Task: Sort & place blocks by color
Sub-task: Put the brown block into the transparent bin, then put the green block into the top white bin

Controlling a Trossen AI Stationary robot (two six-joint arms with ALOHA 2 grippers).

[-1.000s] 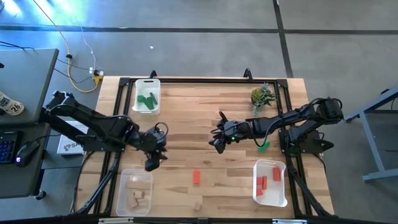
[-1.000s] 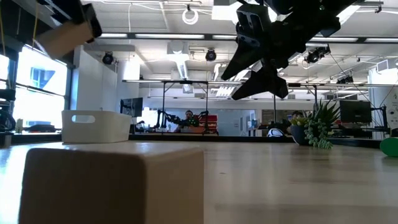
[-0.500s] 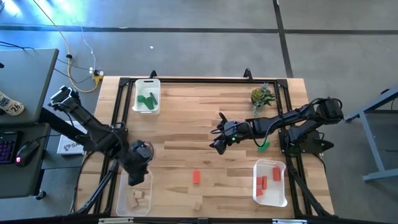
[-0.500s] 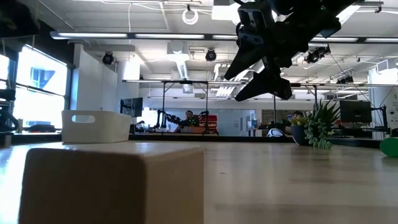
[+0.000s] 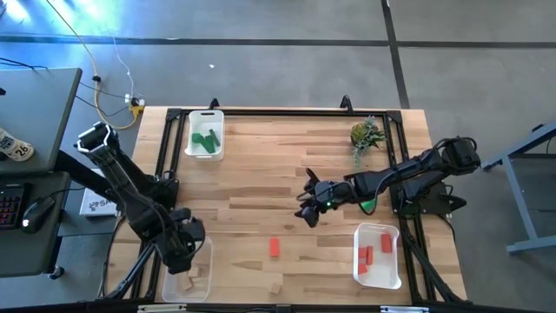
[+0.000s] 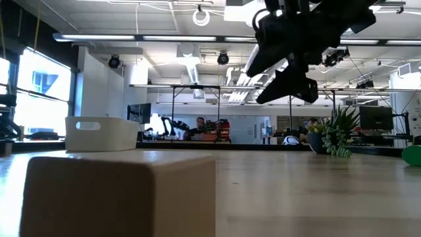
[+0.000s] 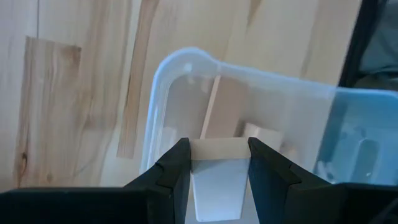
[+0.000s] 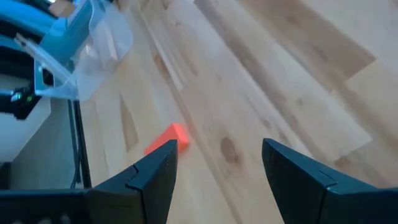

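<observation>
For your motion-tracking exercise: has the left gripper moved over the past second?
Yes. The left gripper has swung from the bare table toward the near-left clear tray, its fingers holding a tan block.

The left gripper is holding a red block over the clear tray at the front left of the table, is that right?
Not quite: the block is plain tan, not red. The left wrist view shows it clamped in the left gripper above the clear tray, which already holds tan blocks. The only loose red block lies on the table, in the high view.
</observation>
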